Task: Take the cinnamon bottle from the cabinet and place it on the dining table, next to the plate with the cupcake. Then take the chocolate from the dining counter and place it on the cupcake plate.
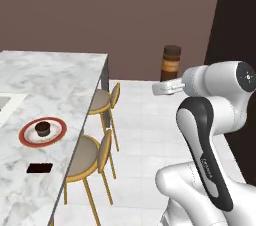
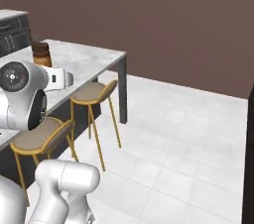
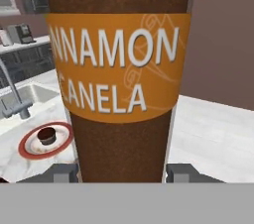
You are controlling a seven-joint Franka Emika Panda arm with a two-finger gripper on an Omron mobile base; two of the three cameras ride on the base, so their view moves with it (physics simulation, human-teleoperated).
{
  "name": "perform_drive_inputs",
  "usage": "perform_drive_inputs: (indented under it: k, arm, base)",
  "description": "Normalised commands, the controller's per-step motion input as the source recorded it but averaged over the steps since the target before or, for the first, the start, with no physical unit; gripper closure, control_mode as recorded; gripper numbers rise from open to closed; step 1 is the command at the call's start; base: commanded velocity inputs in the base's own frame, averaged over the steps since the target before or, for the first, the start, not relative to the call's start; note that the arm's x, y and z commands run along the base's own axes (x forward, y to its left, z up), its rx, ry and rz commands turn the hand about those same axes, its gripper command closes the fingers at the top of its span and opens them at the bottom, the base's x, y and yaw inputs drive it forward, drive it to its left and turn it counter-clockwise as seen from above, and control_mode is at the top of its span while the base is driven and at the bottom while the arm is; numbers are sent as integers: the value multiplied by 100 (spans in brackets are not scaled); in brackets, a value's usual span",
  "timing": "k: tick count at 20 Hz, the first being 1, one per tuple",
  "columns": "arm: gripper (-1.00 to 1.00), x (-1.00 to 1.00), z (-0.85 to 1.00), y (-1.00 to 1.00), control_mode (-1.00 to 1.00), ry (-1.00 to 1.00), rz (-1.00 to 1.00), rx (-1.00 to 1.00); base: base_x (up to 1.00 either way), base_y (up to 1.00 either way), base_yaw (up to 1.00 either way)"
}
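The cinnamon bottle (image 3: 119,69) is brown with an orange label. It stands upright between my gripper's (image 3: 121,173) fingertips (image 3: 64,173), which are shut on its lower part. In the left base view the bottle (image 1: 171,62) rises above the gripper (image 1: 169,81), held in the air to the right of the marble dining table (image 1: 55,80), over the floor beside the stools. The red-rimmed plate (image 1: 43,132) with the cupcake (image 1: 43,128) sits on the table to the left, and the dark chocolate bar (image 1: 39,168) lies just in front of it. The plate (image 3: 47,139) also shows behind the bottle.
Two yellow-legged stools (image 1: 95,152) stand along the table's right edge, between the arm and the plate. A sink with a faucet (image 3: 12,94) lies beyond the plate. A dark wall panel (image 1: 235,15) rises at the right. White tiled floor (image 2: 173,134) lies open to the right.
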Motion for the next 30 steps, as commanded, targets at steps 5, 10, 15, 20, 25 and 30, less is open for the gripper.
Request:
perform_drive_inputs:
  k: [5,10,15,20,25,30]
  arm:
    - [100,0,0,0,100,0,0,0]
    - [100,0,0,0,100,0,0,0]
    - [100,0,0,0,100,0,0,0]
    - [100,0,0,0,100,0,0,0]
    - [100,0,0,0,100,0,0,0]
    - [100,0,0,0,100,0,0,0]
  base:
    - [64,-11,48]
    - [56,-14,50]
    - [44,-22,49]
    - [31,-27,51]
    - [26,-30,50]
    - [29,-32,45]
